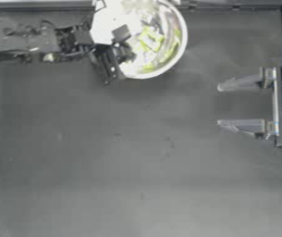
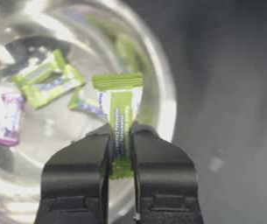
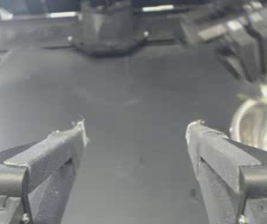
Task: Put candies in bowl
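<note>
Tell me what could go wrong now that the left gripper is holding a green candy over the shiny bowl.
The left gripper pinches the yellow-green wrapped candy close to the rim of the large shiny silvery bowl; released here, it might bounce off the rim onto the dark table. The thin wrapper could also cling to a jaw on opening. The right gripper sits idle, open, at the table's right.

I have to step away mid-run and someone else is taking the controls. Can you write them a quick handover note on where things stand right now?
Left gripper: shut on a green candy, held over the bowl at the table's far edge.
Right gripper: open, empty, parked at the right side of the table.
In the bowl: three green candies and the pink one, as far as the left wrist view shows.
Done: four candies in; no candy shows on the table in the top view.
Left: open the left gripper to drop the last candy in the bowl, then pull the arm back.
</note>
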`<act>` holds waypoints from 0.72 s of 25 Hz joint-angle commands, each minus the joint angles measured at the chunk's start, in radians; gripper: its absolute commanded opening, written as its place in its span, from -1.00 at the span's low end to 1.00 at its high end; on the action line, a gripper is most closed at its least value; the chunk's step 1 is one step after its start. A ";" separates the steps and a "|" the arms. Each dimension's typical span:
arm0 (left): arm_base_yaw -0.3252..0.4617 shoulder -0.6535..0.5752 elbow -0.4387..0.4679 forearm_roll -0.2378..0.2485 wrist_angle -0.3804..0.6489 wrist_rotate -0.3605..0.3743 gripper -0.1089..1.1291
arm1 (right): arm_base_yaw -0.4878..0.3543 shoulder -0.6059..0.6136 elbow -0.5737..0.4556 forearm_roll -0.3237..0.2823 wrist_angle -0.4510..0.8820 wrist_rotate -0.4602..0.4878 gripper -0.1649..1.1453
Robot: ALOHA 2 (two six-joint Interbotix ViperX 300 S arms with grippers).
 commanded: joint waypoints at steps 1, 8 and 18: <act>0.029 0.020 -0.061 0.002 -0.005 0.018 -0.17 | 0.002 0.015 -0.012 0.005 -0.014 0.000 0.75; 0.086 0.101 -0.106 0.000 -0.002 0.034 -0.17 | 0.002 0.028 -0.014 0.005 -0.025 0.000 0.75; 0.124 0.160 -0.140 0.002 -0.006 0.035 -0.12 | 0.000 0.028 -0.011 0.003 -0.028 0.000 0.75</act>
